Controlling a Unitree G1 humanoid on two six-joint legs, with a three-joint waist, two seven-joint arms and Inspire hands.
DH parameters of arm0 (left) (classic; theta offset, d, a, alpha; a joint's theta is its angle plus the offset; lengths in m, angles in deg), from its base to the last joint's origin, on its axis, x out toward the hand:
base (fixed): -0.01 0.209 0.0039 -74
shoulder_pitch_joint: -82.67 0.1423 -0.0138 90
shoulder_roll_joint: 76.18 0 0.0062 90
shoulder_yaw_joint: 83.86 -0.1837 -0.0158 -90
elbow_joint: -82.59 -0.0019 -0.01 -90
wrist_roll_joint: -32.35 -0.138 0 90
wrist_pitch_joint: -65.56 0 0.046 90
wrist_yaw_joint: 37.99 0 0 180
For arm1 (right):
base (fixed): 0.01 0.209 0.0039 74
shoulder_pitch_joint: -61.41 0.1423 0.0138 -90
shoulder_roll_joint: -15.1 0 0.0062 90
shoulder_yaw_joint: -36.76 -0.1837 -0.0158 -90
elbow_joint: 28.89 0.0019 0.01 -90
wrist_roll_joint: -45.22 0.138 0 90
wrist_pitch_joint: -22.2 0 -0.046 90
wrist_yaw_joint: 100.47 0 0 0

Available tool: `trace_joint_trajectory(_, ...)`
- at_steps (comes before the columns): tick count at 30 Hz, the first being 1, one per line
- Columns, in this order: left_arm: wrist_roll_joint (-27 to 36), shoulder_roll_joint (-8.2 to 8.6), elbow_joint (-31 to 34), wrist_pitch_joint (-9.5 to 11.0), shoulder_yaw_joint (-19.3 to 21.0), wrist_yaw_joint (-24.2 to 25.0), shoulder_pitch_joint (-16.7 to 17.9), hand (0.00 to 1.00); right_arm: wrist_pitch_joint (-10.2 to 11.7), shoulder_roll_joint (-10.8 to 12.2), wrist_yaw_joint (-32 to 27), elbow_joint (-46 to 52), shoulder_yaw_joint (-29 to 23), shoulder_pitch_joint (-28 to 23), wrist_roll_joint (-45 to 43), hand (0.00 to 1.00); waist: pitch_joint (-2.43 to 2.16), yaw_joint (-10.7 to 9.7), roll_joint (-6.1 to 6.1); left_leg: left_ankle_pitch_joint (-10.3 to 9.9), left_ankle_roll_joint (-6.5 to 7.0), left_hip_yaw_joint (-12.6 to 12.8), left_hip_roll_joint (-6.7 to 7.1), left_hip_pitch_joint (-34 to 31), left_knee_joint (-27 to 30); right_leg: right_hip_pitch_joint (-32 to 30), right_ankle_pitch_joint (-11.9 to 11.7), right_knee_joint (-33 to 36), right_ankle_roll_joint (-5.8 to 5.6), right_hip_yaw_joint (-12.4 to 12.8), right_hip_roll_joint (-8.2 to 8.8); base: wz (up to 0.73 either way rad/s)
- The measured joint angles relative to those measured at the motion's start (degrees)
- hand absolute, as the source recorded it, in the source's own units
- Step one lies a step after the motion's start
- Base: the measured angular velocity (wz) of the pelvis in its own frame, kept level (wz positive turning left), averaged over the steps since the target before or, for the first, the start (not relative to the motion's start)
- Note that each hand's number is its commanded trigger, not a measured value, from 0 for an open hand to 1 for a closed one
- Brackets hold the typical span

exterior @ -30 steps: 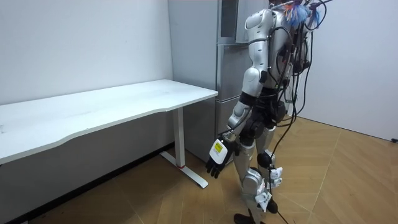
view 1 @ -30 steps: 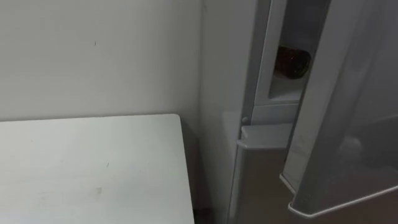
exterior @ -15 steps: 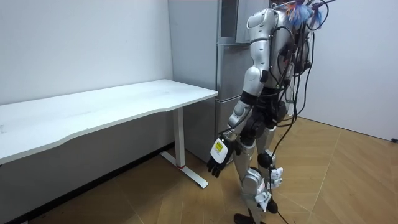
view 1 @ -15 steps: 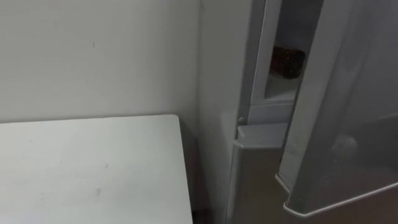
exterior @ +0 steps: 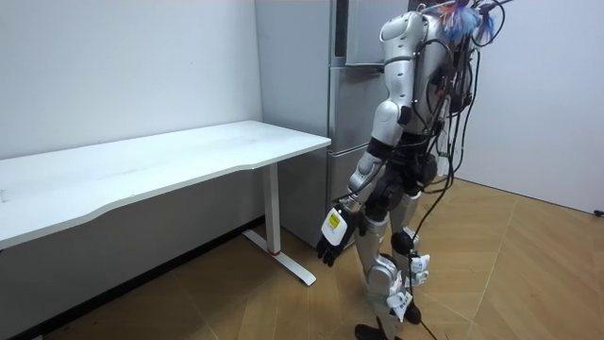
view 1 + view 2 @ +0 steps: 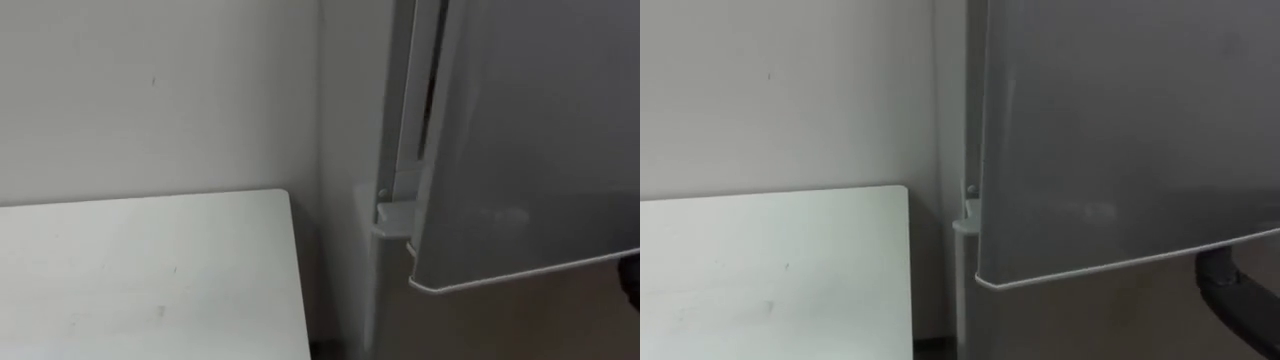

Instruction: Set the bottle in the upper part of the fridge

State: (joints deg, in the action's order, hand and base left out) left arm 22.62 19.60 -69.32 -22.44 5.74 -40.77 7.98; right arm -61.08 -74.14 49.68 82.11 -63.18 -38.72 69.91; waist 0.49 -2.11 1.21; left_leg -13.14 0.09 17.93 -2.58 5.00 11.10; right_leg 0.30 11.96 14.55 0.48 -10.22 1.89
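The fridge's upper door [image 6: 1120, 130] stands almost shut, and where the bottle is cannot be told. The left hand [image 5: 330, 236] hangs slack and empty by the thigh, while the right hand [image 6: 1218, 272] reaches the door's lower edge, fingers hidden.

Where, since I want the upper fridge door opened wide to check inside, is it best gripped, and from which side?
Probably best to grip the upper fridge door by its free vertical edge on the robot's left, coming from that side. It stands slightly ajar there, leaving a dark gap for fingers to hook behind; its front is flat and smooth.
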Motion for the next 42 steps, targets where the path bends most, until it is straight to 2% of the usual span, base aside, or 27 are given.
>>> trace_joint_trajectory(13, 0.0, -0.09, 0.1, 0.0, -1.8, -0.8, -0.2, 0.00, 2.0, 1.8, 3.6, 0.5, 2.6, 0.1, 0.0, 0.00, -0.41, 0.1, -0.50, 0.0, 0.00, -0.1, -0.08, -0.4, 0.5, -0.2, -0.3, 0.1, 0.11, 0.0, 0.01, 0.00)
trace_joint_trajectory(28, -0.1, -0.28, 0.1, -0.1, -3.4, -1.4, -0.2, 0.00, 2.1, 2.1, 5.0, 0.7, 4.2, 0.4, 0.0, 0.00, -0.38, 0.1, -0.44, 0.0, 0.00, -0.2, -0.23, -0.4, 0.5, -0.1, -0.8, 0.2, 0.26, -0.1, -0.08, 0.00)
trace_joint_trajectory(33, -1.3, -0.84, 0.6, -0.7, -5.5, -1.3, -0.2, 0.00, 2.7, 2.6, 5.0, 0.6, 5.2, 0.4, 0.1, 0.00, -0.41, 0.5, -0.48, 0.0, -0.05, -1.0, -0.23, -0.5, 0.5, -0.1, -0.8, 0.0, 0.37, 0.0, -0.25, 0.00)
trace_joint_trajectory(42, -3.6, -1.11, 1.2, -1.4, -5.5, 0.5, -0.5, 0.00, 3.6, 3.7, 6.6, 0.6, 7.6, 0.4, 0.0, 0.00, -0.59, 0.7, -0.75, 0.1, -0.16, -1.0, -0.57, -0.5, 0.6, 0.3, -1.8, -1.0, 0.55, 0.5, -0.86, -0.04)
